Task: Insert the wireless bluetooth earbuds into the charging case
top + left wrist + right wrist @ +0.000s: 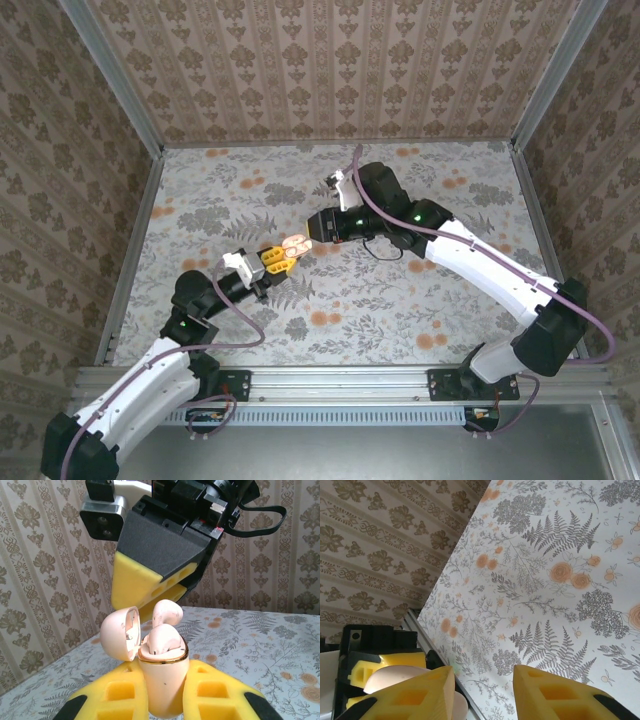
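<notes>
Floral tablecloth (pixel 400 310), damask walls (pixel 330 70); left gripper (pixel 165 697) clamps charging case (pixel 165 667), right gripper (pixel 482 675) jaws apart.

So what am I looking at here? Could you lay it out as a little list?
setting: floral table with patterned walls around it
charging case: pink, upright, pinched between the left jaws
lid: swung open to one side
front earbud: sitting in the case
rear earbud: standing higher, seemingly not fully down
left jaws: shut on the case
right jaws: open, empty, close over the case
</notes>
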`<action>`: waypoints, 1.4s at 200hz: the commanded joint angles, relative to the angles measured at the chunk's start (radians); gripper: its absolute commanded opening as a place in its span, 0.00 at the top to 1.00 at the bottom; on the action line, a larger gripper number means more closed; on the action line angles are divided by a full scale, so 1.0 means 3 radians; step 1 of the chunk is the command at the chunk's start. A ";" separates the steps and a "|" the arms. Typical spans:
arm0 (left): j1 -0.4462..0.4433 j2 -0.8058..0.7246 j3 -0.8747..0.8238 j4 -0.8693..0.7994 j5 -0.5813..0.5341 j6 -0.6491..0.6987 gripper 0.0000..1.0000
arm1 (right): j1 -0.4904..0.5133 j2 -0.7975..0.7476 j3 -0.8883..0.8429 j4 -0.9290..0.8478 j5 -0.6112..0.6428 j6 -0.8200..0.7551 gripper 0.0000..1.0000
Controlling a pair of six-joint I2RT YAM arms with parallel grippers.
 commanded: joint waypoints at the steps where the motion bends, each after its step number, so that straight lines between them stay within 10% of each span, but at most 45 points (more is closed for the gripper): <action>1: -0.0003 -0.0018 0.0129 0.0138 0.0007 -0.0037 1.00 | -0.0002 -0.0071 -0.0091 0.0011 -0.0089 0.0096 0.64; 280: 0.0002 -0.0026 0.0068 0.0141 -0.0157 -0.0048 1.00 | 0.0325 -0.0325 -0.0286 -0.0260 0.0358 0.0145 0.63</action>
